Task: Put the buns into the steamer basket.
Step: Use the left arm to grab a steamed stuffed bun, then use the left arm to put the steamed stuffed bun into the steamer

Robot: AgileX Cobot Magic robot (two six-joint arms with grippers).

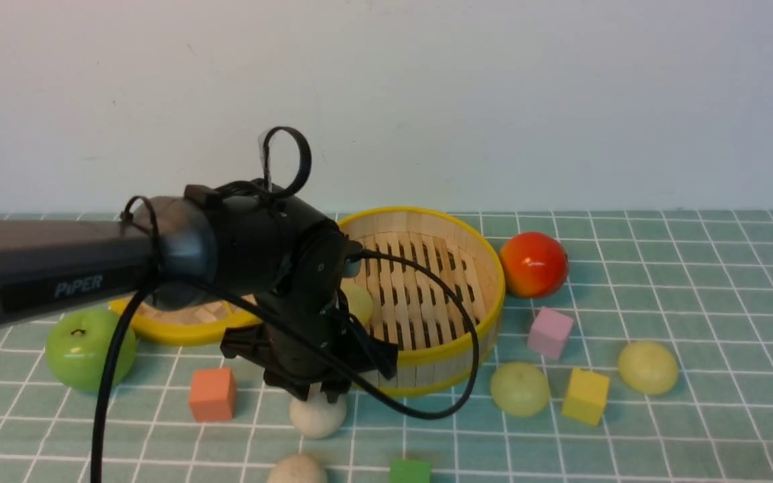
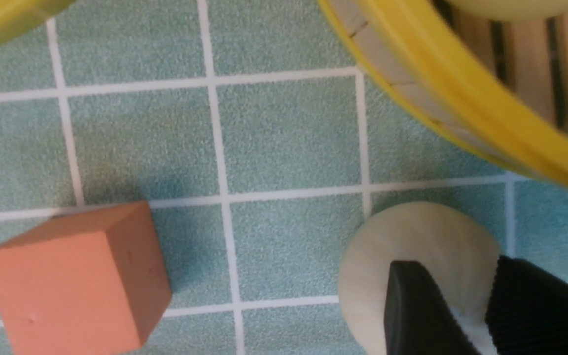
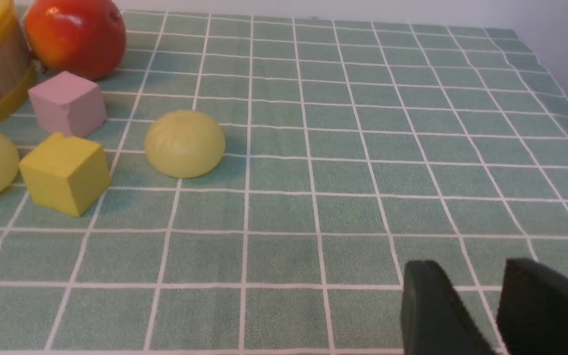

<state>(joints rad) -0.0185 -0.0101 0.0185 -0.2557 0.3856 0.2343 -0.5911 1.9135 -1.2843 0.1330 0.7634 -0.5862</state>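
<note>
The steamer basket (image 1: 450,352) stands mid-table with one yellow-green bun (image 1: 359,300) inside at its left. My left gripper (image 1: 317,397) points down just in front of the basket. Its fingers are closed to a narrow gap on the top of an off-white bun (image 1: 318,419) that rests on the cloth. The left wrist view shows this gripper (image 2: 459,276), the bun (image 2: 412,231) and the basket rim (image 2: 461,98). A second off-white bun (image 1: 297,471) lies nearer. Two yellow-green buns (image 1: 519,388) (image 1: 647,367) lie to the right. My right gripper (image 3: 469,276) is empty, partly open, above bare cloth.
The woven lid (image 1: 178,325) lies left of the basket, partly behind my arm. A green apple (image 1: 90,349) sits at the left and a tomato (image 1: 533,264) right of the basket. Orange (image 1: 213,394), pink (image 1: 550,332), yellow (image 1: 585,396) and green (image 1: 410,471) blocks are scattered among the buns.
</note>
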